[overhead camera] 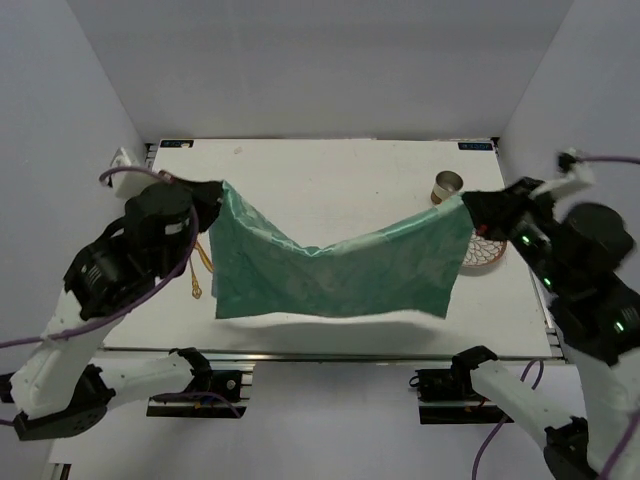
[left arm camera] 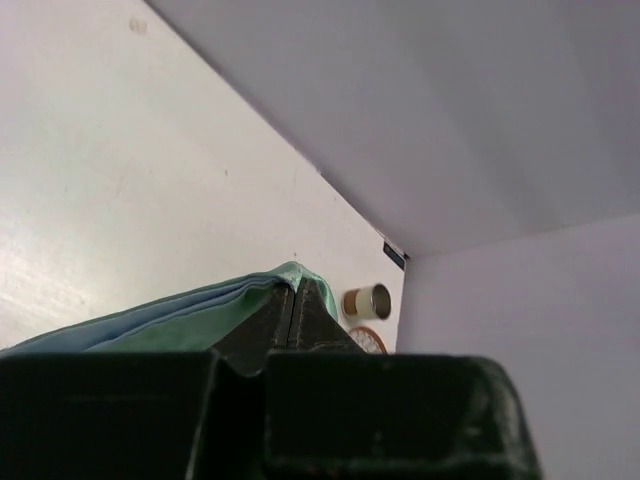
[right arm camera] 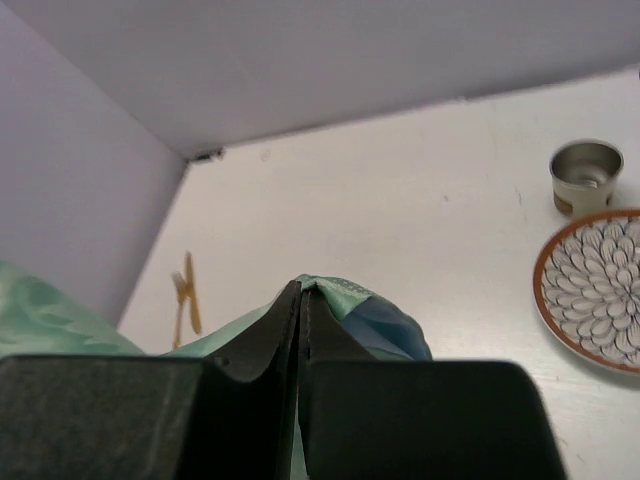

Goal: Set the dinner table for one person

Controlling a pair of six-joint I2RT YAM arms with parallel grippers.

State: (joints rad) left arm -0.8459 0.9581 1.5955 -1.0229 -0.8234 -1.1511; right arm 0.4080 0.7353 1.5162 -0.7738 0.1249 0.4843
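The setting looks to be at an early stage. The cloth (overhead camera: 340,265) hangs in the air, sagging in the middle, and is not yet laid on the table (overhead camera: 330,170), which lies directly below the cloth. The left gripper (overhead camera: 216,192) is clamped on the cloth's upper left corner and the right gripper (overhead camera: 466,206) on its upper right corner. Both wrist views show the fingers pressed together with fabric pinched between them. The other pieces sit around the cloth: a metal cup (overhead camera: 447,186) just beyond its right corner, a patterned plate (overhead camera: 487,254) partly hidden behind its right edge, and gold cutlery (overhead camera: 198,268) just off its left edge (which pieces, I cannot tell). In my judgement the cloth must be spread flat first, and then plate, cup and cutlery are all left to arrange on it.
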